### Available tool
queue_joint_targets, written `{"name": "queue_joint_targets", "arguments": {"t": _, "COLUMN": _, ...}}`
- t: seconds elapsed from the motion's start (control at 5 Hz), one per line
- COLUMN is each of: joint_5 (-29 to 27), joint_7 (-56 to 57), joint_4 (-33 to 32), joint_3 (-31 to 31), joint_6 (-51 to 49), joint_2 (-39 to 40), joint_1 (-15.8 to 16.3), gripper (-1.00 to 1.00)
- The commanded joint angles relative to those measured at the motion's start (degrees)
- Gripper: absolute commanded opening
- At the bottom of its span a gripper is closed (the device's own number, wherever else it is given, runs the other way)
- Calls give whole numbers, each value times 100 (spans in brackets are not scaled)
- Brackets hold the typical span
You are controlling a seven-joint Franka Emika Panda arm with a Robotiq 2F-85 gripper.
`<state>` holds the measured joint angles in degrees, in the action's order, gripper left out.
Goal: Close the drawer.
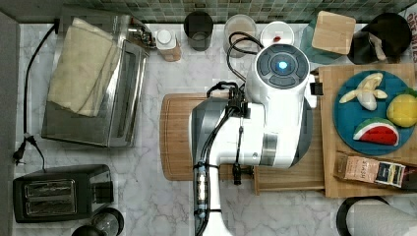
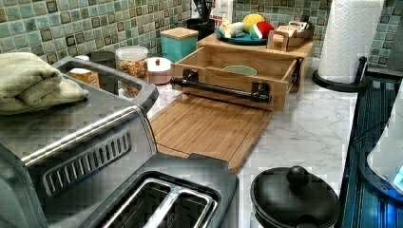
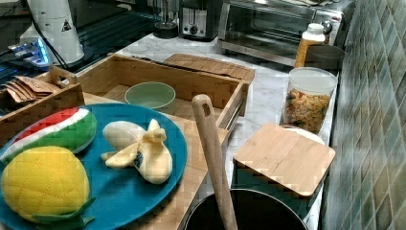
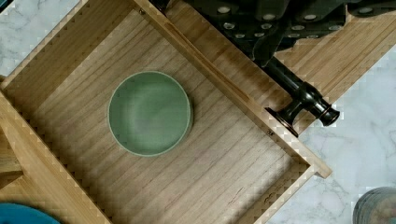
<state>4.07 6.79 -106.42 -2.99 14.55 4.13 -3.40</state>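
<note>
Nearest the wrist camera you have the pincer's [image 4: 271, 28] dark body, right above the drawer's black bar handle [image 4: 299, 91]; whether it is open or closed you cannot tell. The drawer [image 4: 224, 186] stands pulled out over the cutting board [image 2: 209, 126] on the marble surface [image 2: 309, 128], a green bowl [image 4: 149, 112] inside. The handle runs across the drawer front, so the push must go square to it, toward the stand. The arm [image 1: 265, 123] hangs over the drawer, wrist pointing down.
</note>
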Motion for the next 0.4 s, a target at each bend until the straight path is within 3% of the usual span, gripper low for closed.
{"name": "queue_joint_targets", "arguments": {"t": 0.2, "joint_5": 13, "joint_7": 0, "joint_4": -45, "joint_3": -7, "joint_6": 0, "joint_2": 1, "joint_1": 1, "gripper": -100}}
{"name": "queue_joint_targets", "arguments": {"t": 0.4, "joint_5": -118, "joint_7": 752, "joint_4": -397, "joint_3": 25, "joint_6": 336, "joint_2": -130, "joint_1": -20, "gripper": -100}}
